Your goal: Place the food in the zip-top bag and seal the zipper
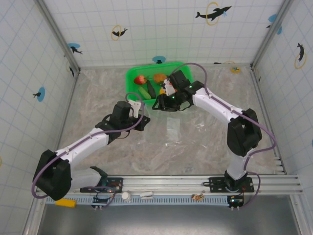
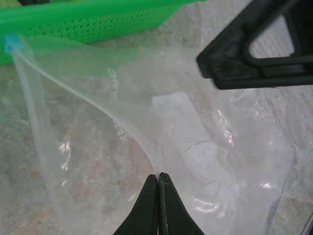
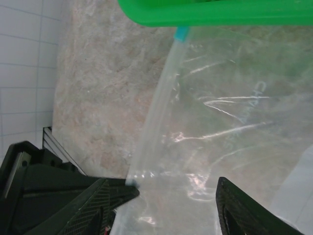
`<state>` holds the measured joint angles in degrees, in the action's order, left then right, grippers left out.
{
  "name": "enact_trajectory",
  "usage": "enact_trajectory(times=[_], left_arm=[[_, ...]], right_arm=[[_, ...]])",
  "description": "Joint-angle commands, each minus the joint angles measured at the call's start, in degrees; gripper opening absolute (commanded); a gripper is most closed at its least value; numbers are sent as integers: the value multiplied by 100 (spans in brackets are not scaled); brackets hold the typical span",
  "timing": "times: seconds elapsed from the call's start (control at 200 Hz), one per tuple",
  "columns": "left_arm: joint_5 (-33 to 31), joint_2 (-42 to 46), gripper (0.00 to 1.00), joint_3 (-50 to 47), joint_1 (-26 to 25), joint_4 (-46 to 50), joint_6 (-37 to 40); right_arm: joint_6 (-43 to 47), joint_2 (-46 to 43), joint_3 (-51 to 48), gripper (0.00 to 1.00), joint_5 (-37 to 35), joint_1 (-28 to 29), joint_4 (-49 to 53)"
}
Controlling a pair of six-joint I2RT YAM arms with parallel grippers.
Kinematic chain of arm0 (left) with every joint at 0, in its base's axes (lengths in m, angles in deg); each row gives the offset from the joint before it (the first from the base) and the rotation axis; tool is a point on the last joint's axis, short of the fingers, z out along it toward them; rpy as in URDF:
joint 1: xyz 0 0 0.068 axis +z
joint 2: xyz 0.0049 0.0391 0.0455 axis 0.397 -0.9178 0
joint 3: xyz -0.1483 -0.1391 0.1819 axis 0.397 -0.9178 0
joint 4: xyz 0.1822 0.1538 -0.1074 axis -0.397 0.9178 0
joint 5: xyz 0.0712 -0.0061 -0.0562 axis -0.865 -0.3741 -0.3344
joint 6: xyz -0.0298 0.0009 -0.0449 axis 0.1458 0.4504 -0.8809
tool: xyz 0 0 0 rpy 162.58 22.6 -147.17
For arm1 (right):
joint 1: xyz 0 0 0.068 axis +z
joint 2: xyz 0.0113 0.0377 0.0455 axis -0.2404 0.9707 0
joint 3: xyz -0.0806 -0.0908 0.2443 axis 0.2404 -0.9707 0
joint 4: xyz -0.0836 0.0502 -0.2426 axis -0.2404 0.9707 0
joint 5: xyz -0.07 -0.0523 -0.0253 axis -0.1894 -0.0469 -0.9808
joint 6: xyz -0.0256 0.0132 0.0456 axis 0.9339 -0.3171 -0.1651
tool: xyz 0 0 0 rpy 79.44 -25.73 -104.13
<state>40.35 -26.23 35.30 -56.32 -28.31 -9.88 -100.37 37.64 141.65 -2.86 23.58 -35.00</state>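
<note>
A lab-style robot test cell: a marble-look table (image 1: pixel 98 95) boxed in by white gridded walls (image 1: pixel 161 36) with dolphin stickers (image 1: pixel 210 13), and a metal rail (image 1: pixel 195 180) along the frame's bottom.

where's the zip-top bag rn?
Top view: the zip-top bag is mid-table, just on the near side of the green basket, between the two arms. The left pincer is shut on its edge.
</note>
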Motion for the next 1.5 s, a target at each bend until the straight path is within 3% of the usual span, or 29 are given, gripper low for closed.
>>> enact_trajectory(times=[0.0,0.21,0.48,0.58,0.916,0.956,1.026,1.151,1.176,1.371,1.491], left_arm=[[-182,182,0,-7,-131,-217,800],[-307,141,0,57,-260,-241,1018],[-474,-44,0,203,-374,-200,1229],[-574,-58,0,215,-377,-171,1263],[-780,-58,0,203,-372,-103,1140],[-886,-22,9,208,-376,-73,1040],[-1102,-1,38,365,-373,230,700],[-692,203,55,645,-371,646,426],[-559,303,65,655,-372,646,191],[-850,831,70,710,-253,958,-229],[-215,516,69,880,151,1253,-364]], right_arm=[[-68,337,520,61,304,121,556],[-262,659,825,65,269,191,697],[374,1300,1635,60,-289,416,1773],[477,1344,1640,51,-531,410,1900],[384,1169,1631,3,-680,244,1644],[379,1108,1629,0,-680,216,1605],[417,991,1633,0,-781,179,1553],[602,719,1471,0,-1017,113,1618],[614,651,1377,0,-976,79,1611],[628,59,571,0,-497,-150,1174],[662,-158,397,0,-255,-186,1043]])
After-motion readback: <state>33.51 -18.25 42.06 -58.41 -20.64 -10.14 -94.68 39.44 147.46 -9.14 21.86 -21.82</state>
